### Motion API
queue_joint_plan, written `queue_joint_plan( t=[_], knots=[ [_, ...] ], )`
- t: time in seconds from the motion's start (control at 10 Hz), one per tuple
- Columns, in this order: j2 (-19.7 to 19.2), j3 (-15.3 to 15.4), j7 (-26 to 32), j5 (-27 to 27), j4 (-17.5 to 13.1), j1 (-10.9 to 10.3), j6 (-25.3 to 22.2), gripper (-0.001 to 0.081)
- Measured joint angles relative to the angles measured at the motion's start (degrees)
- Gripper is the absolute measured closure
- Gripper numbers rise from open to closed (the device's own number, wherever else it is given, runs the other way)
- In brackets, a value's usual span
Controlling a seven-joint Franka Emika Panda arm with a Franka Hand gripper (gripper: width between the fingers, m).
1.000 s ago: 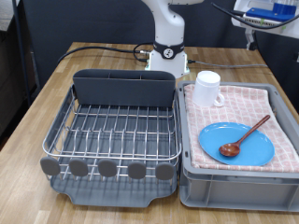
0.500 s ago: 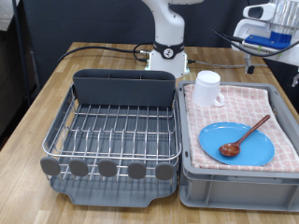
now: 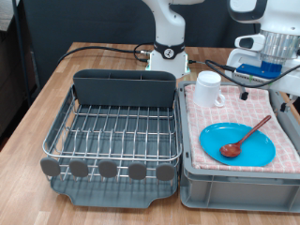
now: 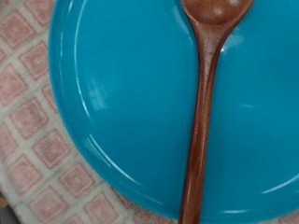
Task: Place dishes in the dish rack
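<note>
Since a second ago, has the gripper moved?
Yes. The gripper has come down near the exterior view's right edge, now above the pink cloth; plate and spoon lie unmoved.

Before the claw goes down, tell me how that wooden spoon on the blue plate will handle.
The wooden spoon looks rigid and probably light. Its slim rounded handle may roll or pivot if nudged. It lies on the glossy blue plate, so it could slide rather than stay put. The claw hovers above it.
</note>
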State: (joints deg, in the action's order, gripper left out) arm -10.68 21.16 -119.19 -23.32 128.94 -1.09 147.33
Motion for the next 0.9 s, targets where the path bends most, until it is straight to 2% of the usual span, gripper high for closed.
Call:
queue_joint_plan(
  t=[0.3,0.9],
  knots=[
    [-3.4,-1.3,-2.1,-2.8,0.7,0.0,4.0,0.0004],
    [-8.3,-3.0,-4.9,-6.5,0.8,-0.4,8.6,0.0004]
  ],
)
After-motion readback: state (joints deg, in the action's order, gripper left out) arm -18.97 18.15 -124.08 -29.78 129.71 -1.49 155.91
